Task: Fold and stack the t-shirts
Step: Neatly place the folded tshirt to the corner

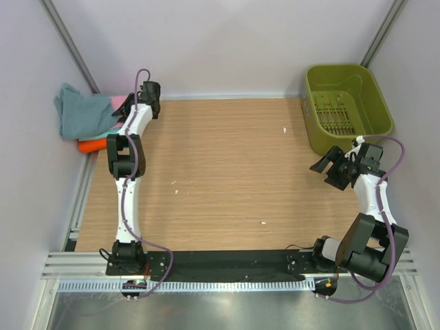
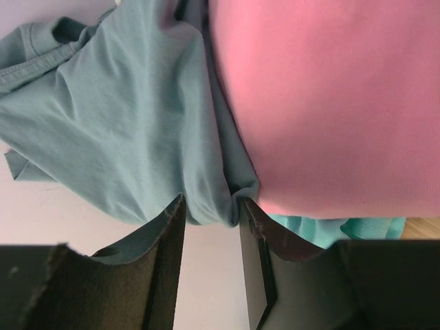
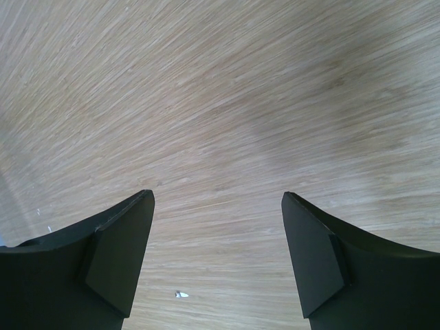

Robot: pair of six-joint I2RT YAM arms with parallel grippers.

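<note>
The t-shirts lie in a pile at the far left edge of the table, against the left wall. The slate blue-grey t-shirt (image 1: 79,113) is on top and crumpled, the pink one (image 1: 122,102) lies beside it and the orange one (image 1: 91,145) is at the bottom. In the left wrist view the blue-grey shirt (image 2: 124,124), the pink shirt (image 2: 330,103) and a strip of the teal shirt (image 2: 357,227) fill the frame. My left gripper (image 1: 130,104) (image 2: 212,210) is narrowly open, its tips touching a fold of the blue-grey cloth. My right gripper (image 1: 331,167) (image 3: 216,199) is open and empty over bare wood.
An olive-green plastic basket (image 1: 313,127) stands at the far right corner, just beyond the right gripper. The wooden table (image 1: 227,172) carries a few small white specks. Walls close in the left, back and right sides.
</note>
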